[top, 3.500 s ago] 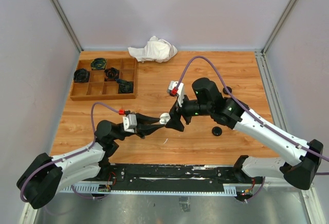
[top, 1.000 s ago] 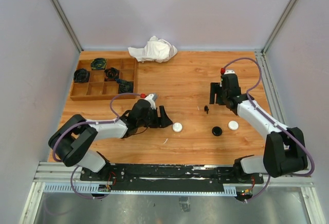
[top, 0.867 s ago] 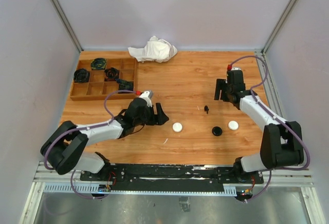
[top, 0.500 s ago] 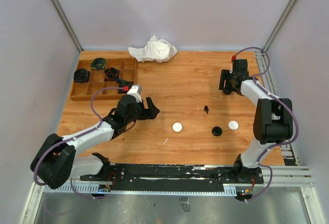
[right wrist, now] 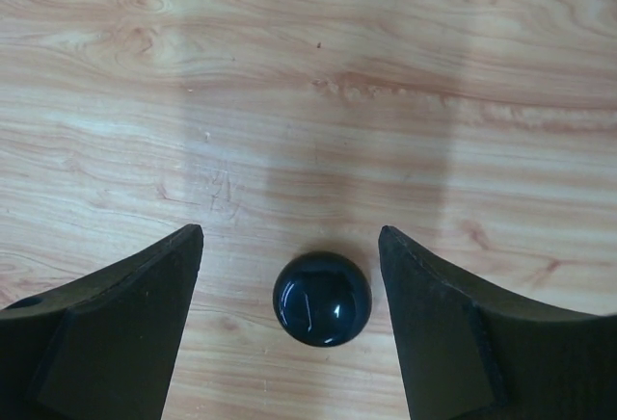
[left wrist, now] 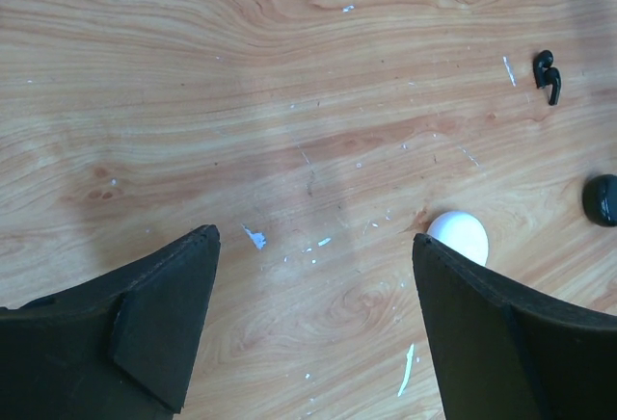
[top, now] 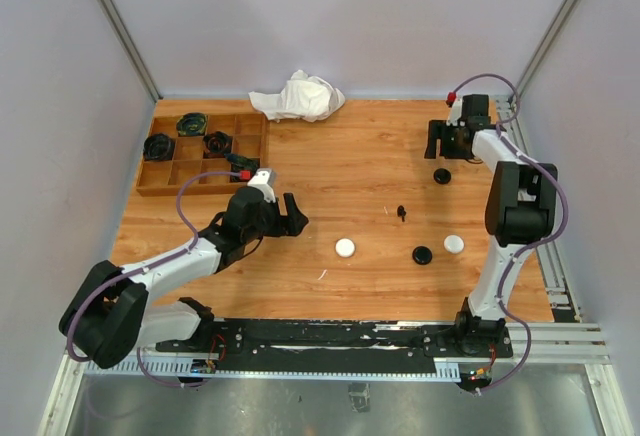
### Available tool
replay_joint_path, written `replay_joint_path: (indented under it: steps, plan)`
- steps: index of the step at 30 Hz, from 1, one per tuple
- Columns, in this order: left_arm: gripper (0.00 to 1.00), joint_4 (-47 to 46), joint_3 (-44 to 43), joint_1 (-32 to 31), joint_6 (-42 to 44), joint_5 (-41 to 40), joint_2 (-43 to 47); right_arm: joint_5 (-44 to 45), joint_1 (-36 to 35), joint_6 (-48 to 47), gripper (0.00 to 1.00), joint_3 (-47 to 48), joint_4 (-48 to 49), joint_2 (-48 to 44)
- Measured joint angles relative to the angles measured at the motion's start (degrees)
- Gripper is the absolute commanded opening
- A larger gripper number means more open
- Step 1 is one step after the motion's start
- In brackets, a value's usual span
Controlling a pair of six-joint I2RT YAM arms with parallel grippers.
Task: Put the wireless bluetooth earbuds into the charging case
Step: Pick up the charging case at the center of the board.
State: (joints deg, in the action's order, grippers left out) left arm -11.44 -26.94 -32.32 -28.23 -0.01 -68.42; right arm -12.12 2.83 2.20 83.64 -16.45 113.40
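Observation:
A black earbud (top: 401, 212) (left wrist: 548, 75) lies alone on the wood table mid-right. Round puck-like charging cases lie around it: a white case (top: 345, 247) (left wrist: 460, 237), a black case (top: 422, 254) (left wrist: 603, 198), a second white case (top: 454, 244), and a glossy black case (top: 441, 176) (right wrist: 322, 299) farther back. My left gripper (top: 297, 213) (left wrist: 315, 239) hovers open and empty left of the first white case. Open too, my right gripper (top: 443, 151) (right wrist: 289, 232) hangs at the far right over the glossy black case, which sits between the jaws untouched.
A wooden compartment tray (top: 253, 146) with dark items stands at the back left. A crumpled white cloth (top: 298, 96) lies at the back edge. A thin white sliver (top: 322, 274) (left wrist: 406, 370) rests near the front centre.
Over the last second my left gripper drew back left from the white case and opened wider. My right arm swung toward the back right, uncovering the glossy black case.

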Motion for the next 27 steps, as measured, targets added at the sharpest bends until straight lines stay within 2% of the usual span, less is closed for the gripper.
replay_joint_path:
  steps: [11,27]
  plan:
    - [0.85,-0.6,0.4,0.0,0.2,2.1,0.0,-7.5,1.2,-1.1,0.75,1.3,-5.3,4.5]
    - [0.85,-2.8,1.7,0.0,-0.6,5.1,0.0,-8.8,1.3,0.0,0.69,-9.2,-8.5,-4.6]
